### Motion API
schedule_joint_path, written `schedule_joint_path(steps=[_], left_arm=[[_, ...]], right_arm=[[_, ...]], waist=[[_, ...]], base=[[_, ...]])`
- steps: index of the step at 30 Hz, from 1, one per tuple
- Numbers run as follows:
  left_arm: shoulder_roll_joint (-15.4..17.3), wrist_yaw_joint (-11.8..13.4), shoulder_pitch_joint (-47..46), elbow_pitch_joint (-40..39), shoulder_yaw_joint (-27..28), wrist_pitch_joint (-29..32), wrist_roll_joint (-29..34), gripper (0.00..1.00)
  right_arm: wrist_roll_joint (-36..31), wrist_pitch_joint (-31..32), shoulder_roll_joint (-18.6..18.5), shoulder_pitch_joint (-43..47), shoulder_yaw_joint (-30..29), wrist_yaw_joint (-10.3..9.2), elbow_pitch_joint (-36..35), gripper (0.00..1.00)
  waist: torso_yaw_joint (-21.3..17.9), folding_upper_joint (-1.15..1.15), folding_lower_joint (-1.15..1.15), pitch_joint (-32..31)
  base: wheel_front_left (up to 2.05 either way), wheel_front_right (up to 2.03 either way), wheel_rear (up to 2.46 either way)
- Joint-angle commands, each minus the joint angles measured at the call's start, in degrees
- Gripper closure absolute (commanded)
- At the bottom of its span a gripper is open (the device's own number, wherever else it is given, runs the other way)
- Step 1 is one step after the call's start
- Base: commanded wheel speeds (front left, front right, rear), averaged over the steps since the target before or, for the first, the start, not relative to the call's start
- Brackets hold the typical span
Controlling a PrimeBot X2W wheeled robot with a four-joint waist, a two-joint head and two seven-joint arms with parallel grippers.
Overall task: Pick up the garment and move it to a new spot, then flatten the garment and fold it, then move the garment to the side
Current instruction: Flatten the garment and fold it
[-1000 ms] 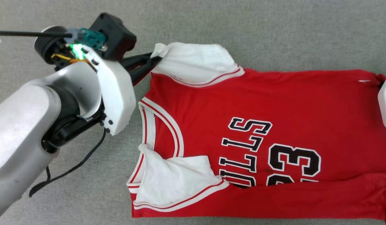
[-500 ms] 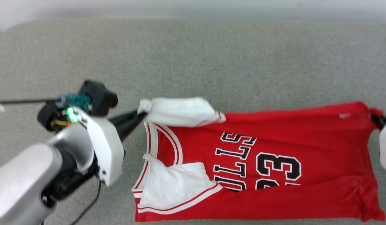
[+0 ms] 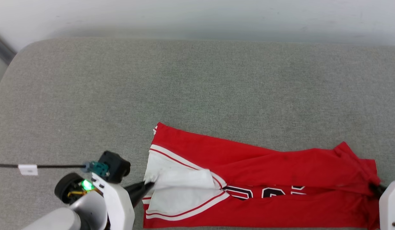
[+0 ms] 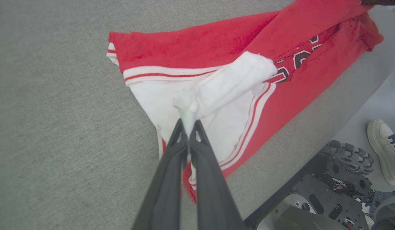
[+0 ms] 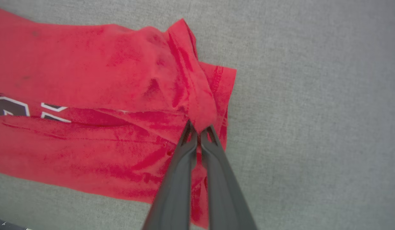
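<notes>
1. While it lies along the near edge of the table (image 3: 197, 80), the garment (image 3: 280, 163) shows in the head view as a long red strip. A plain red flap drapes over the lettering, so just the lower parts of the black numbers peek out. The left gripper (image 3: 148, 186) meets the white sleeve end on the left. The right gripper (image 3: 376, 189) sits at the bunched red corner on the right.
2. From the left wrist, the fingers (image 4: 167, 179) press together and pinch a tip of the upper sleeve (image 4: 229, 86). That sleeve rises in a soft peak over the white cloth beneath it. The fabric looks thin, light and limp, and it sags and creases wherever it is not held. I judge the striped trim, being thicker, would give a firmer bite than bare sleeve cloth.
3. From the right wrist, the fingers (image 5: 181, 179) are closed on the hem corner (image 5: 203, 111), which gathers into a ridge just above their tips. The rest lies wrinkled on the table. Weight is probably no concern, but a smooth jersey knit may slip from so small a pinch. Corners and seams seem the best holds, and keeping both ends level and taut should let the flap land straight.
</notes>
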Motion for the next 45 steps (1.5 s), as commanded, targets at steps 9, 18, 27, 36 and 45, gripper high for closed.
schedule_joint_path(steps=[9,18,27,36,45], left_arm=[[-2.88,-1.03,3.72,6.31,-3.87,-1.44,1.74,1.00],[-5.76,-2.83,3.40,11.72,-6.36,-2.45,3.86,1.00],[-8.41,-2.54,2.66,14.05,-5.50,-7.71,5.53,0.00],[-10.66,2.20,7.10,12.60,4.23,-25.57,2.32,0.00],[-18.66,9.78,13.60,7.14,24.52,-34.14,21.04,0.00]], right_arm=[[0.48,0.73,-1.44,3.91,1.68,-0.03,3.50,1.00],[1.60,1.87,-2.74,4.33,3.64,-0.03,5.56,1.00],[3.41,-0.16,-1.62,2.27,2.87,-0.03,3.88,0.00],[5.50,2.61,2.93,4.44,-4.98,-0.03,-2.89,0.00],[6.14,5.11,13.10,6.37,-16.53,-0.03,-4.29,0.00]], waist=[[0.01,0.00,0.01,0.45],[-0.01,0.00,0.01,0.62],[-0.21,0.00,0.01,-1.35],[-0.67,0.00,0.01,-5.29],[0.07,0.00,0.01,-5.30]], base=[[0.00,0.00,0.00],[0.00,0.00,0.00],[0.00,0.00,0.00],[0.00,0.00,0.00],[0.00,0.00,0.00]])
